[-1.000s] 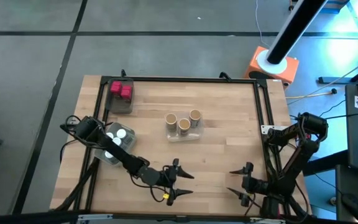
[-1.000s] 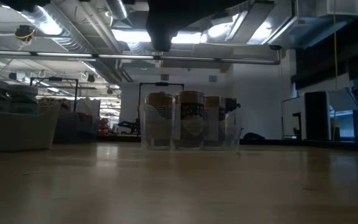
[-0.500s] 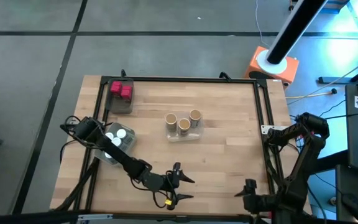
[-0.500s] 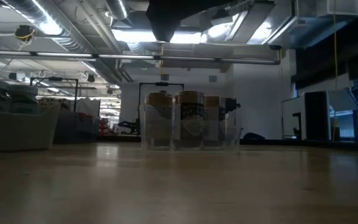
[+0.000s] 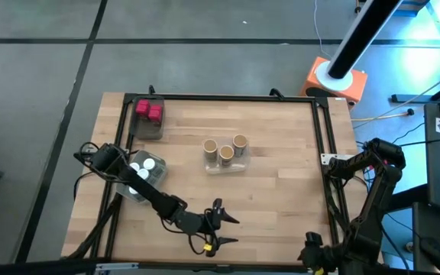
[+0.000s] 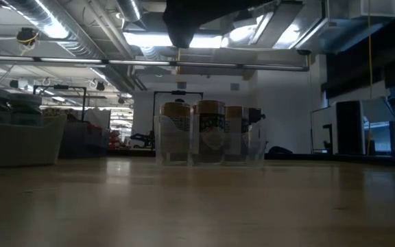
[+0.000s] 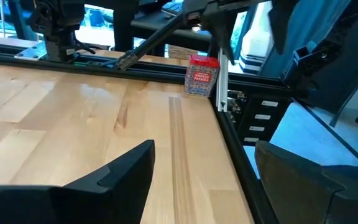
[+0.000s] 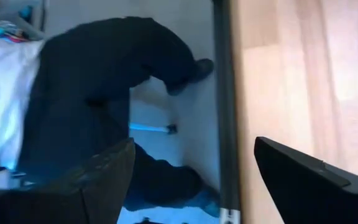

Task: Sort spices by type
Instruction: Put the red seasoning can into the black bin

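High view: most spices already grouped in three clear trays, both grippers empty.

Tan cork-topped cylinders [image 5: 225, 151] stand upright at mid-worktop; red blocky jars [image 5: 149, 111] sit at the far left corner; white round-capped jars [image 5: 145, 168] lie at the left edge. All look small, light and rigid, probably smooth-sided and easy to tip, so I would pinch each across its body just under the cap. The trays [image 5: 224, 164] are thin transparent plastic, likely to slide. The worktop [image 5: 273, 153] is pale wood planks in a black frame. The left gripper [image 5: 218, 224] hovers near the front edge, fingers apart; the right gripper [image 5: 312, 254] hangs past the near right corner, spread too.
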Robot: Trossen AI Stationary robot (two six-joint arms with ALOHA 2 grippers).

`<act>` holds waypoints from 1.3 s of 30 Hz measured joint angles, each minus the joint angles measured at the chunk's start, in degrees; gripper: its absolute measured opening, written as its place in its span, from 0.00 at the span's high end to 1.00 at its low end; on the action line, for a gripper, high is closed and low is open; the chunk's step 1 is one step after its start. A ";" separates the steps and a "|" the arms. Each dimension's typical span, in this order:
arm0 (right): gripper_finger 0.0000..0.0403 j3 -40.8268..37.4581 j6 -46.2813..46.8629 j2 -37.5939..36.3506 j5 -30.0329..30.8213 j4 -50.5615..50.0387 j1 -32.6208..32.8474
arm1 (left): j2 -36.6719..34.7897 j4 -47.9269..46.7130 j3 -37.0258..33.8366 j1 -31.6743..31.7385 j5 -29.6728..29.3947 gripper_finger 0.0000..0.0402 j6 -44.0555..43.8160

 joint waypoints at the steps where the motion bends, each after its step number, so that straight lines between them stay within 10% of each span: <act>1: 0.18 0.01 -0.19 0.00 0.00 0.94 0.00 | 0.00 0.00 0.00 0.00 0.00 0.34 0.00; 16: 0.18 2.77 1.92 0.04 -2.16 -6.82 0.04 | 0.00 -0.56 0.00 0.02 -0.46 0.34 0.00; 39: 0.18 3.00 12.03 4.11 -24.50 -27.02 1.65 | -0.09 -3.01 0.00 0.76 -0.48 0.34 -1.32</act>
